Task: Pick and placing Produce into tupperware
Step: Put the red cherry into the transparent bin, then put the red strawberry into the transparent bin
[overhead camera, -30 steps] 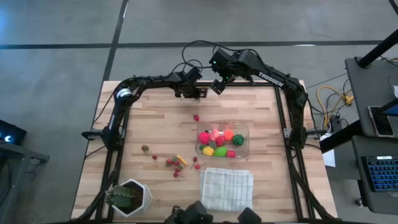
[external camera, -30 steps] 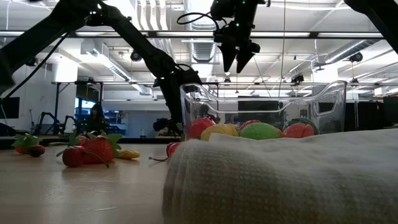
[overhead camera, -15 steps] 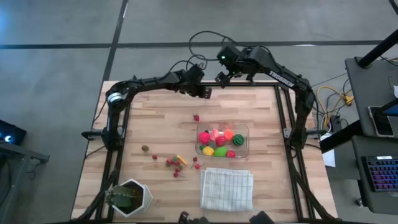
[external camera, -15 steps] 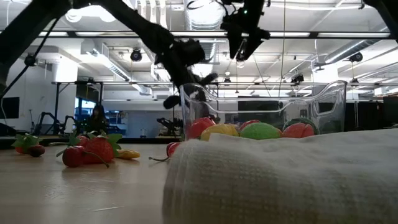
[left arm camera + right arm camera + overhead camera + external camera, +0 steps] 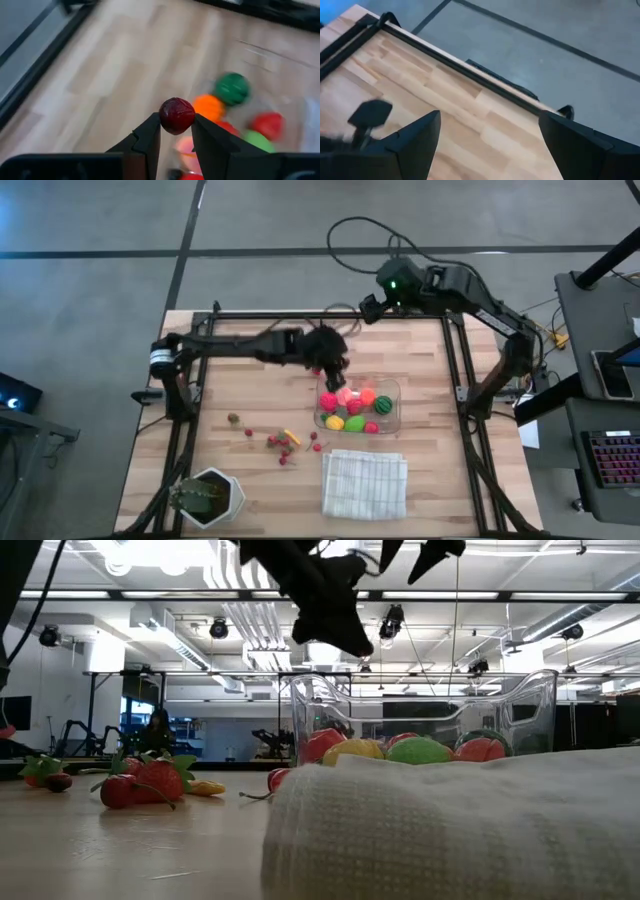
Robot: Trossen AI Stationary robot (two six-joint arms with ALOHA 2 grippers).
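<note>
Left end effector [image 5: 176, 131] pinching a dark red berry [image 5: 176, 115], poised by the tupperware [image 5: 392, 392].

Tupperware: right of worktop [image 5: 240, 370] centre, holding about nine pieces of produce [image 5: 349, 408] (pink, orange, yellow, green, one striped). Loose: red berries and a yellow piece [image 5: 285, 443] toward the near-left corner, well apart from it. Right end effector [image 5: 487, 137]: spread wide, empty, at the far edge. Task judged roughly half done; carried berry not yet released.

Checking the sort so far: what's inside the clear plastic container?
The clear plastic container holds pink, orange, yellow, green and striped dark green toy produce. The left gripper, carrying a dark red berry, covers its far left corner.
</note>
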